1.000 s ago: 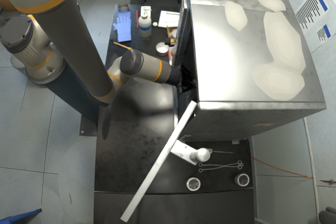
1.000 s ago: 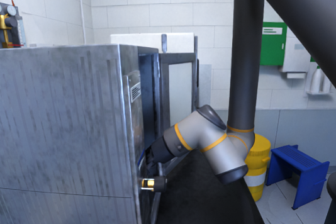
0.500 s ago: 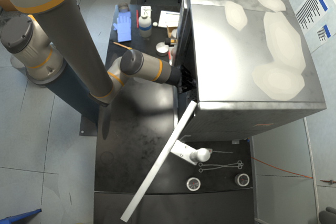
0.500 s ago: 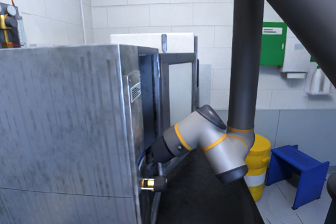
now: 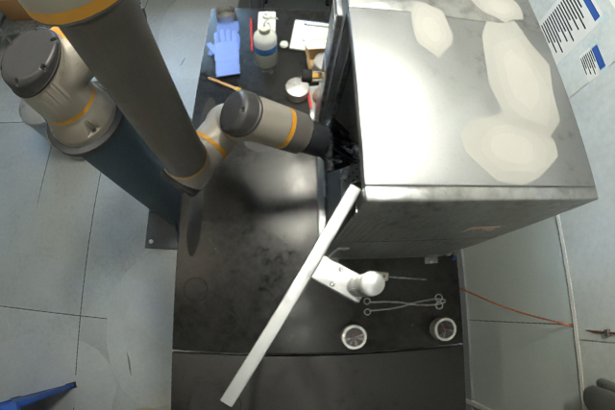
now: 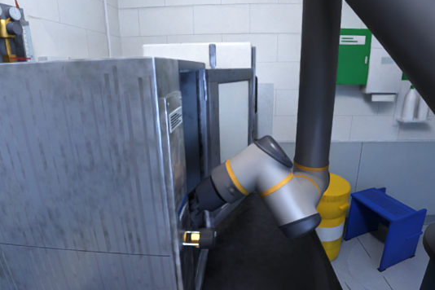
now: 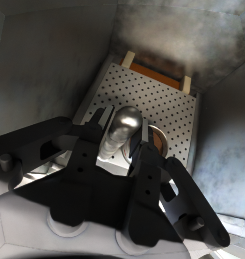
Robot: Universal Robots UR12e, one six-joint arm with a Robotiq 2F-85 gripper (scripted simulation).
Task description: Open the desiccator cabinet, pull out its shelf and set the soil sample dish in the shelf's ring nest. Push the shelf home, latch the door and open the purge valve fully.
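Observation:
The perforated shelf (image 7: 147, 101) sits deep inside the steel cabinet (image 5: 447, 98), its rear edge near an orange strip and two cream stops. Its round metal pull knob (image 7: 124, 123) stands at the front edge. The soil sample dish (image 7: 157, 142) rests in the ring nest on the shelf, partly hidden behind my right finger. My gripper (image 7: 126, 125) reaches in through the cabinet's mouth and is closed on the knob, gripping it. The cabinet door (image 5: 293, 291) is swung wide open, with its latch handle (image 5: 365, 284) on its outer face.
The black bench (image 5: 248, 247) carries the cabinet. At its far end lie a blue glove (image 5: 225, 51), a wash bottle (image 5: 265, 41) and a metal weight (image 5: 297, 89). Two gauges (image 5: 353, 336) and scissors (image 5: 405, 304) lie behind the open door. A small yellow-banded knob (image 6: 198, 238) sticks out from the cabinet's front corner.

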